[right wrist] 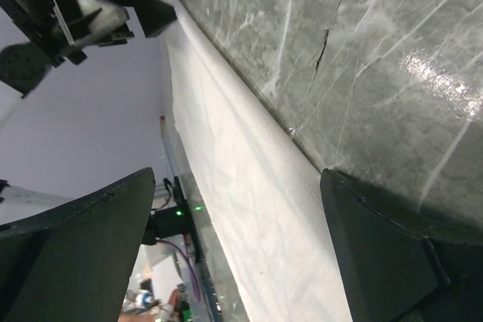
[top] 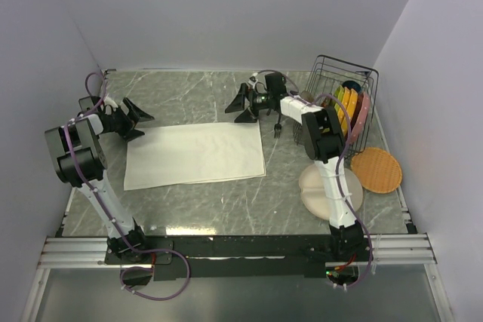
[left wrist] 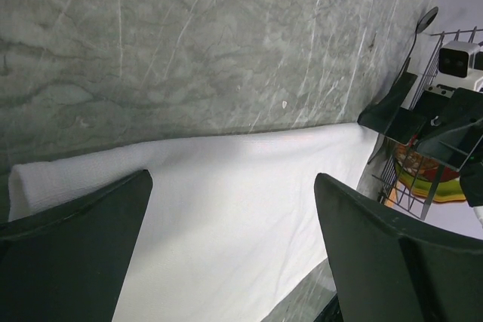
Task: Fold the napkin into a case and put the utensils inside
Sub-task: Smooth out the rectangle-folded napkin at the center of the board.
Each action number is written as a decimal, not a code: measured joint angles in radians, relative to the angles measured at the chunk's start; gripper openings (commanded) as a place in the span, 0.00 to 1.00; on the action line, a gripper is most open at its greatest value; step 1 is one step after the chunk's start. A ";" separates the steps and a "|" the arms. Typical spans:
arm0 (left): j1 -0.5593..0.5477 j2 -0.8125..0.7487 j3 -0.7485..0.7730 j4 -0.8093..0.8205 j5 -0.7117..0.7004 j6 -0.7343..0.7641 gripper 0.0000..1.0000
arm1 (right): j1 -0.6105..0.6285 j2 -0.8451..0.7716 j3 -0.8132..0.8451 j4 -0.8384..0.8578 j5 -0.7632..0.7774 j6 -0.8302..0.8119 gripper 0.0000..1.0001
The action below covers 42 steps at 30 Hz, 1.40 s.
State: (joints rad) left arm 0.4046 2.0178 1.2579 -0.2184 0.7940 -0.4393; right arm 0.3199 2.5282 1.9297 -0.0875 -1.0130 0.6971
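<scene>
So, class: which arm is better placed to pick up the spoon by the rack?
Right. The spoon lies by the wire rack on that arm's side; the open right gripper is near, while the left gripper sits across the napkin.

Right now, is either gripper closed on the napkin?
No, the left gripper and right gripper both stand wide open at the napkin's far edge, gripping nothing.
</scene>
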 measured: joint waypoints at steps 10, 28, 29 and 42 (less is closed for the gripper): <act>-0.021 -0.012 0.051 -0.012 0.027 0.064 0.99 | 0.017 -0.026 0.027 -0.106 0.021 -0.101 1.00; -0.550 0.090 0.122 0.501 0.122 -0.365 0.99 | 0.080 -0.239 0.074 -0.554 0.517 -0.373 0.25; -0.564 0.111 0.122 0.526 0.126 -0.396 0.99 | 0.080 -0.235 0.074 -0.569 0.544 -0.385 0.23; -0.594 0.275 0.099 0.785 0.155 -0.651 0.99 | 0.086 -0.112 0.120 -0.626 0.713 -0.451 0.17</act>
State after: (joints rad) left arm -0.1890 2.2932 1.3571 0.5663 0.9489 -1.0904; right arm 0.4057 2.4165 2.0499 -0.7132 -0.2996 0.2466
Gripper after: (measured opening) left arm 0.994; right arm 0.187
